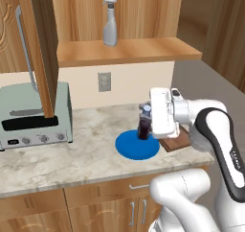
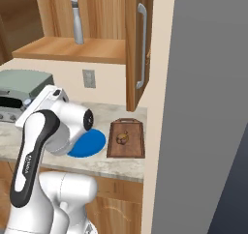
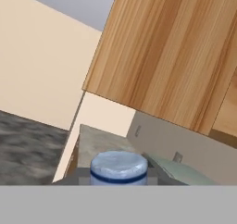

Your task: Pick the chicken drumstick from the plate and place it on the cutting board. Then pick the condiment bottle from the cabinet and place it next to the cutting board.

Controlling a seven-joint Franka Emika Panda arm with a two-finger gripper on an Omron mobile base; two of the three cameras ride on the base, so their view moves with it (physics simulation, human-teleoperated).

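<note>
My gripper (image 1: pixel 145 117) is shut on the condiment bottle (image 1: pixel 143 128), a small dark bottle with a pale cap, held upright just above the right part of the blue plate (image 1: pixel 131 147). In the hand view the bottle's light cap (image 3: pixel 119 166) sits between the fingertips of the gripper (image 3: pixel 119 177). The chicken drumstick (image 2: pixel 122 138) lies on the dark cutting board (image 2: pixel 127 148), right of the plate (image 2: pixel 92 143). A corner of the board (image 1: pixel 176 144) shows under my wrist. The cabinet (image 1: pixel 124 51) stands open above, its door (image 2: pixel 137 44) swung out.
A grey spray bottle (image 1: pixel 110 27) stands on the cabinet shelf. A toaster oven (image 1: pixel 33 118) occupies the counter's left end. A wall outlet (image 1: pixel 104 81) is behind the plate. A grey wall (image 2: pixel 208 107) closes the counter right of the board.
</note>
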